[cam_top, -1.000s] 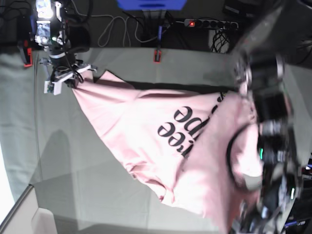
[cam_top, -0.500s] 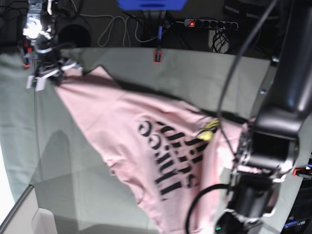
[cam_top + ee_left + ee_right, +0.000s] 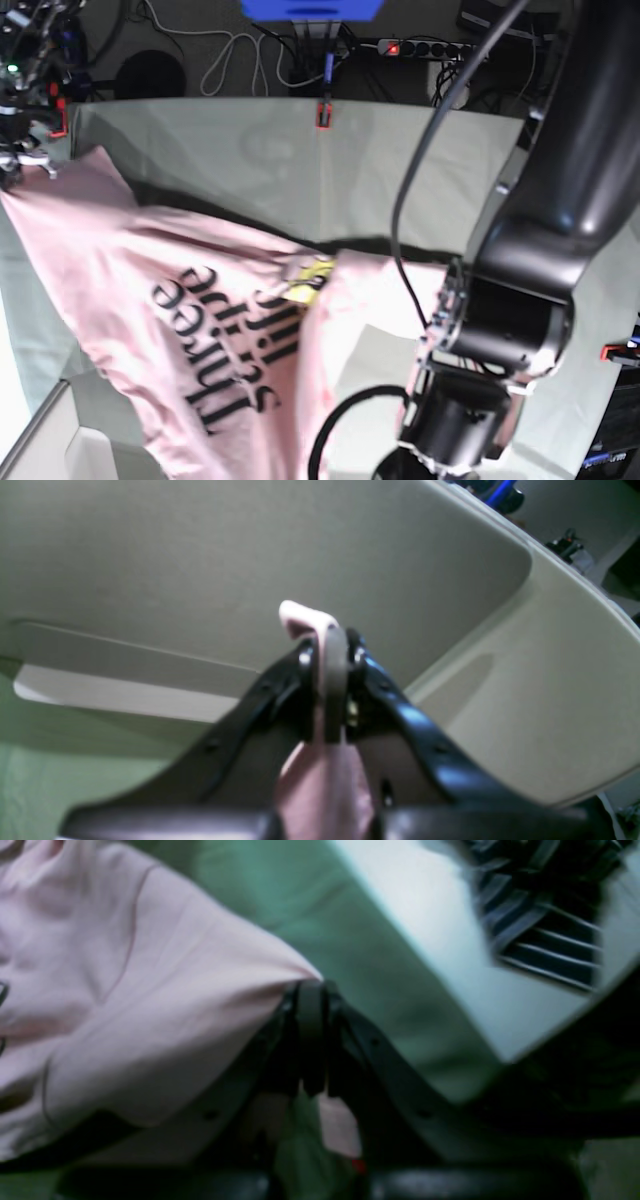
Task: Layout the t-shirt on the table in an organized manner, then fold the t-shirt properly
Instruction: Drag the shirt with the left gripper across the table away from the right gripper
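The pale pink t-shirt point(image 3: 200, 290) hangs stretched between my two grippers above the table point(image 3: 400, 160), with its black lettering facing up. My right gripper point(image 3: 15, 160) is at the far left edge, shut on one corner of the shirt. In the right wrist view the gripper point(image 3: 310, 990) pinches a pink fold point(image 3: 150, 990). In the left wrist view my left gripper point(image 3: 330, 645) is shut on a strip of pink cloth point(image 3: 325, 790). In the base view that gripper is out of sight past the bottom edge.
A red clamp point(image 3: 323, 113) sits at the table's far edge. A power strip point(image 3: 430, 47) and cables lie beyond it. Another red clamp point(image 3: 57, 118) is at the far left corner. A small yellow tag point(image 3: 305, 285) shows on the shirt.
My right gripper has moved left with its corner, dragging the shirt and its lettering leftward. The left arm has moved up and nearer the camera, still holding cloth.
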Available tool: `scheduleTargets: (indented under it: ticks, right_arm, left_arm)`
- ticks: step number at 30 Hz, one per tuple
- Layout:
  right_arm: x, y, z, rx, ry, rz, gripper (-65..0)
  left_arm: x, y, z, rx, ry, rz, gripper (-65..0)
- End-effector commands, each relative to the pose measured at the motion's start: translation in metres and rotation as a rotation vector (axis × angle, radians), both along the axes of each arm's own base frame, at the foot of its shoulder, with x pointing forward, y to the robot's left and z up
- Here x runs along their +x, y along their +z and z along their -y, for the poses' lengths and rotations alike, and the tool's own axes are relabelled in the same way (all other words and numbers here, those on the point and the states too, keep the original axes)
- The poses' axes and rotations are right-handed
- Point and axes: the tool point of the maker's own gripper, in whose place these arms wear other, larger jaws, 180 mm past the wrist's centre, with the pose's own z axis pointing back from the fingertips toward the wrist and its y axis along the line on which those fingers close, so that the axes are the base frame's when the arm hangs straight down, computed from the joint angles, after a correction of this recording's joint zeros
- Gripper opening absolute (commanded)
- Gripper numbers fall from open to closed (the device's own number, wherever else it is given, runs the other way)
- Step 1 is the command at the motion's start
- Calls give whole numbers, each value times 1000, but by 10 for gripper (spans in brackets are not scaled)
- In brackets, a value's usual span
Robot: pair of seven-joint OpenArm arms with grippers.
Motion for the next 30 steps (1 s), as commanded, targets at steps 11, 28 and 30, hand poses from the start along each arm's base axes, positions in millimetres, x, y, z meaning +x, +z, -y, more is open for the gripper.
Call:
scheduleTargets:
  ticks: [11,28,30]
  right_arm:
    - [1,-11,-6,80,8,-89,-644]
    - [11,-9,-5,102,-4,-75,-398]
    - [11,-9,-7,108,-8,-70,-396]
  left_arm:
    - [-5,-25,-5,-22,34,11,-399]
    - [-54,-164,-63,7,97,-148,-338]
    - [-72,-173,-71,17,79,-149,-338]
